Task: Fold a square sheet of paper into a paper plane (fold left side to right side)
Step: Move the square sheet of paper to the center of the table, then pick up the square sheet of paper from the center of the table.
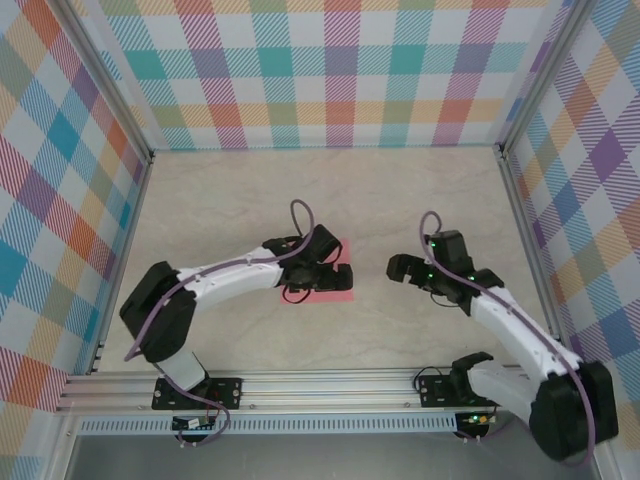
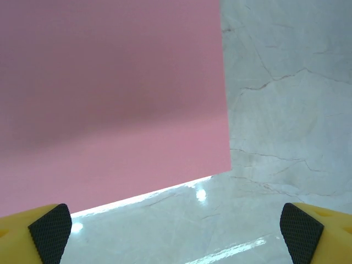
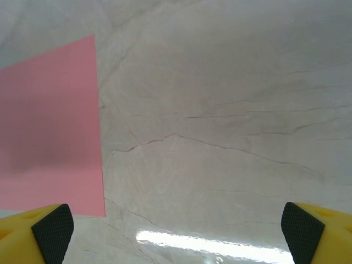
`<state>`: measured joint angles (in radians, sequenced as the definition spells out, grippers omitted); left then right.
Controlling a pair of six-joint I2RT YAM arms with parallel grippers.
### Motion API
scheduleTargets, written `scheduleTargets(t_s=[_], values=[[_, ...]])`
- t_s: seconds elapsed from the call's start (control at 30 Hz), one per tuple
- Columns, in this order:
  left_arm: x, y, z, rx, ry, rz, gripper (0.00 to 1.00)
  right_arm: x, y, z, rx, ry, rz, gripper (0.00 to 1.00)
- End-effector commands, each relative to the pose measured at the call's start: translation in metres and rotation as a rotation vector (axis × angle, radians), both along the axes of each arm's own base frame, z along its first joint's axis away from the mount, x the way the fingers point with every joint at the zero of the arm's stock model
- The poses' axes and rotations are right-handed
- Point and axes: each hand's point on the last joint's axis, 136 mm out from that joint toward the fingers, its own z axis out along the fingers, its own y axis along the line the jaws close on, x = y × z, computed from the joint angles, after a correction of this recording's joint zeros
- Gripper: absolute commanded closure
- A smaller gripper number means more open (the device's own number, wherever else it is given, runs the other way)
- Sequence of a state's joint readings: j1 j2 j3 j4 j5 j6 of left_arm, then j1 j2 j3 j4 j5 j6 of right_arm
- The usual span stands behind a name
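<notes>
- Top view first: the left gripper (image 1: 322, 268) hangs right over the square sheet of paper (image 1: 345, 291), and the arm hides most of the pink
- What shows of the sheet is a strip along its right side and its near edge, lying flat on the pale marbled table (image 1: 300, 190), roughly mid-table and left of centre
- Over to the left wrist camera: the left gripper (image 2: 176, 231) has its jaws spread wide, one black pad (image 2: 50, 231) in the lower left corner and the other far off in the lower right
- Nothing between those pads but bare table (image 2: 286, 110); no grip on anything
- The square sheet of paper (image 2: 110, 99) fills the upper left of that view, one corner pointing toward the middle, its near edge running just above the left pad; touching or not, I cannot tell
- Now the right gripper (image 1: 400, 268): it sits to the right of the sheet, apart from it, fingers pointing toward the pink
- Right wrist camera: right gripper (image 3: 176, 228) also wide open, pad (image 3: 52, 231) low left, its twin low right, holding nothing
- The square sheet of paper (image 3: 49, 126) lies at the left of that view, flat, its lower corner just above the left pad, with table (image 3: 220, 110) across the rest
- No fold or crease visible in the sheet in either wrist view
</notes>
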<state>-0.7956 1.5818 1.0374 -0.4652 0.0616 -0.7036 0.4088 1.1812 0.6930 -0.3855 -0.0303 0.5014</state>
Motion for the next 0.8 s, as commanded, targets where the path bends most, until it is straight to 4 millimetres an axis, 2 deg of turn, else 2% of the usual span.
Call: scheduleTargets(t_s=[0.0,0.1,0.2,0.4,0.57,0.77], values=[[0.003,0.025,-0.015,-0.096,0.040,0.068,0.06,0.044,0.040,0.024,0.016,-0.120,0.049,0.00],[0.016,0.035,-0.018,-0.222,0.019,0.112,0.21,0.068,0.071,0.013,0.016,-0.107,0.089,0.00],[0.020,0.043,-0.027,-0.304,0.044,0.150,0.31,0.088,0.097,0.001,-0.012,-0.074,0.124,0.00],[0.016,0.048,-0.036,-0.295,0.068,0.139,0.33,0.112,0.128,-0.027,-0.062,-0.011,0.157,0.00],[0.013,0.056,-0.048,-0.238,0.095,0.154,0.33,0.116,0.139,-0.053,-0.158,0.050,0.182,0.00],[0.008,0.064,-0.068,-0.176,0.140,0.173,0.35,0.099,0.143,-0.076,-0.215,0.108,0.199,0.00]])
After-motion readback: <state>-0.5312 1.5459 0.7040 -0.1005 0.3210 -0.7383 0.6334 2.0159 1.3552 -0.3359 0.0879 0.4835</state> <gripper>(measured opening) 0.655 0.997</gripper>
